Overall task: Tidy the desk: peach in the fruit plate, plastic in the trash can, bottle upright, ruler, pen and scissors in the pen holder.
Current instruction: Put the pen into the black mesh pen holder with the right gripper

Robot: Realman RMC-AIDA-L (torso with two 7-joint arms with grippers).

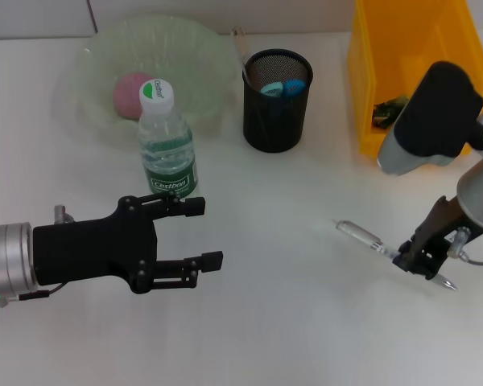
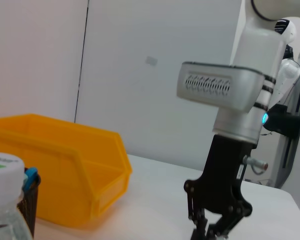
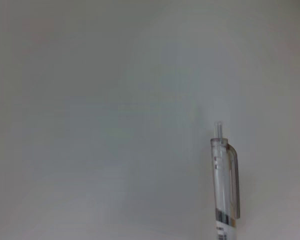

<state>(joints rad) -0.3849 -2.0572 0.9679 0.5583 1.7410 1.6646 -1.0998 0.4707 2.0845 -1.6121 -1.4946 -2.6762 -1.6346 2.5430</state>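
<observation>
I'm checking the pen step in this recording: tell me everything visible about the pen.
The pen is a clear plastic click pen with a push button, a transparent pocket clip and a dark band on its barrel, seen best in the right wrist view. It lies slanted on the white table, in front of the yellow bin. The right pincer is down around its tip half; whether it is clamped is unclear.

a white desk (image 1: 290,241) runs up to a pale wall (image 2: 155,75), possibly panelled.
</observation>
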